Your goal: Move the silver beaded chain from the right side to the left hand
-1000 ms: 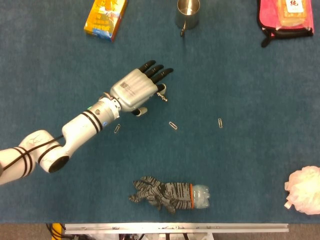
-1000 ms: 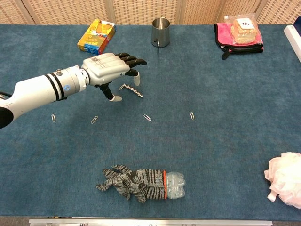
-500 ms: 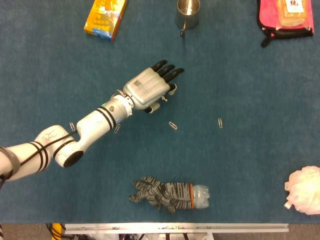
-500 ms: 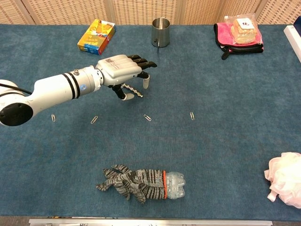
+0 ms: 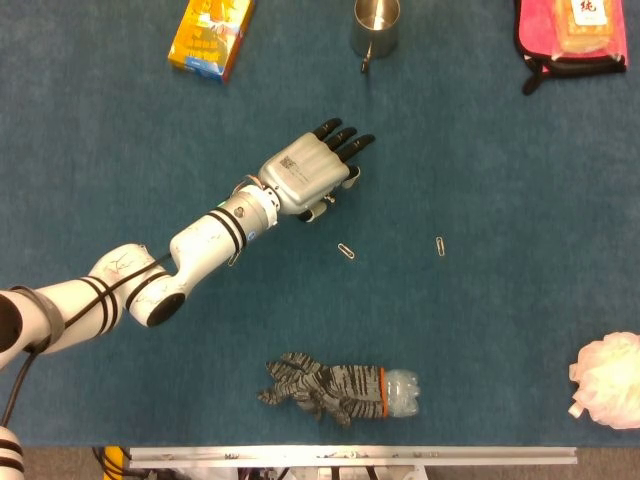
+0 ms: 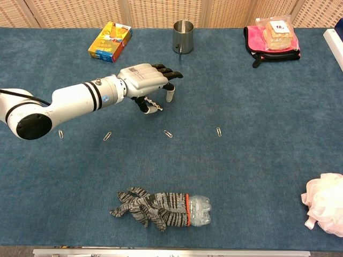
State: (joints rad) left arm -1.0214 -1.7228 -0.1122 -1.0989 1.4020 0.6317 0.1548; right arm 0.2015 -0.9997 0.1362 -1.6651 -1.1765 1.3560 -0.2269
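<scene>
Left robot hand palm-down over silver beaded chain, fingers spread, grip unclear; steel cup contents hidden.

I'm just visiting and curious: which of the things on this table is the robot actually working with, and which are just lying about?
In the job:
silver beaded chain, lying under the hand
left hand, spread over it

Just lying about:
orange box
metal cup
pink pouch
paper clips
striped glove on a plastic bottle
pink puff
</scene>
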